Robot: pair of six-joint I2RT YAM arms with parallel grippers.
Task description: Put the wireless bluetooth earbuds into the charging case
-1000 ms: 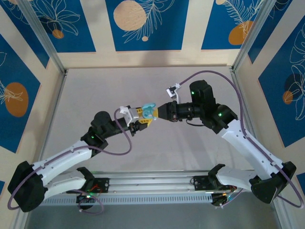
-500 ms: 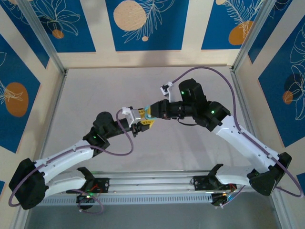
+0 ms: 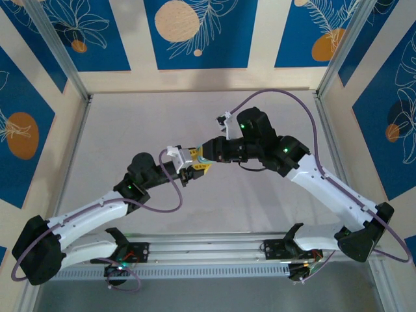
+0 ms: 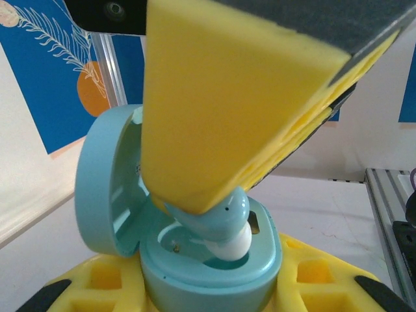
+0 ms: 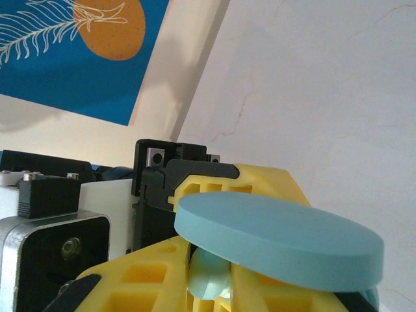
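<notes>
Your left tool (image 3: 194, 168) squeezes the open blue charging case (image 4: 214, 276) from both sides | blue earbud (image 4: 224, 220) sits tip-down in the case's hole | your right tool (image 3: 203, 155) pinches that earbud from above the case

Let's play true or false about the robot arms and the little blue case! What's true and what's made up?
1. The charging case has its lid open. True.
2. The case is pink. False: it is light blue.
3. The right gripper holds an earbud at the case's opening. True.
4. The case lies by itself on the table. False: the left gripper is gripping it.
</notes>
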